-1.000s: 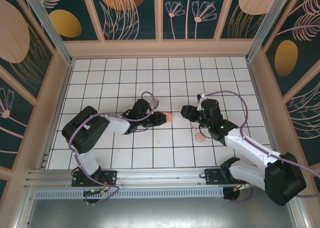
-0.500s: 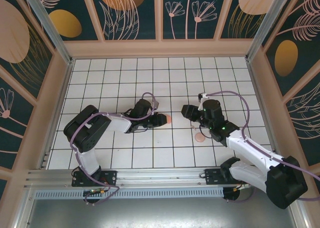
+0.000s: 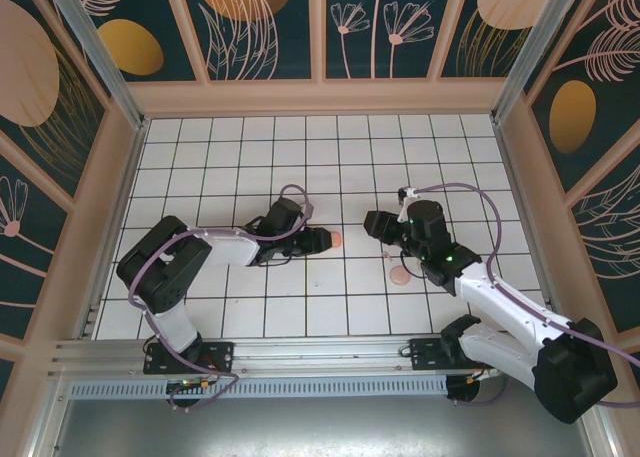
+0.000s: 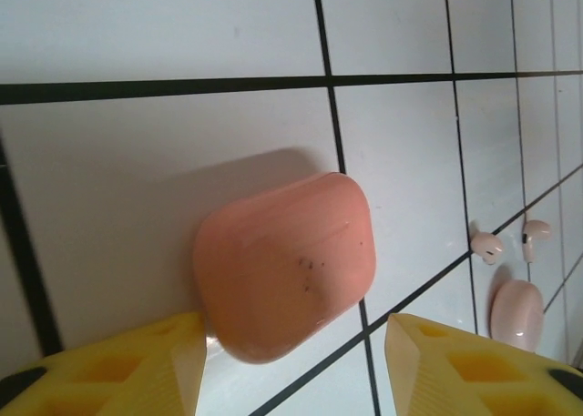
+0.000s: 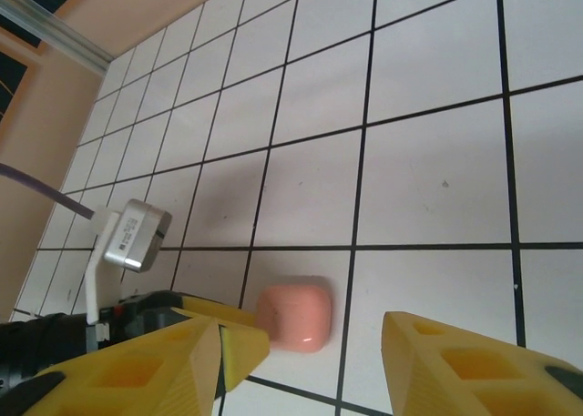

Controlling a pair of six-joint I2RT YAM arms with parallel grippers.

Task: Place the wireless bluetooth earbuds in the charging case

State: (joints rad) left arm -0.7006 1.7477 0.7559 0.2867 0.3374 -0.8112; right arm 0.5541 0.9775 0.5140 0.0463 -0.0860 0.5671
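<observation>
The left gripper [image 3: 322,240] lies low over the tiled floor [image 3: 230,157]. Its yellow fingers [image 4: 137,370] are parted and clamp nothing. The coral case [image 4: 284,266] rests flat on the floor just ahead of them, with one finger just beside its near corner. The lid is shut.

The right gripper [image 3: 368,224] faces it from near by, its jaws also apart and empty.

Beyond the case, on the right arm's side, the two earbuds [image 4: 488,245] lie loose on the floor, close together and just beside a pale pink round pod [image 4: 516,313].

As I judge it, the case is set down and the buds come next. They are small and smooth and likely to skid. The fingers should come straight down and close slowly across the stem — a sideways sweep would risk knocking one under the pod. The other arm could steady the case.

Room is generous. Open tiles lie all round the work, and the side walls [image 3: 112,227] and back wall [image 3: 320,97] are well apart from it. The tight spot is between the two grippers — nose to nose, with their cables [image 3: 450,189] looping above.
</observation>
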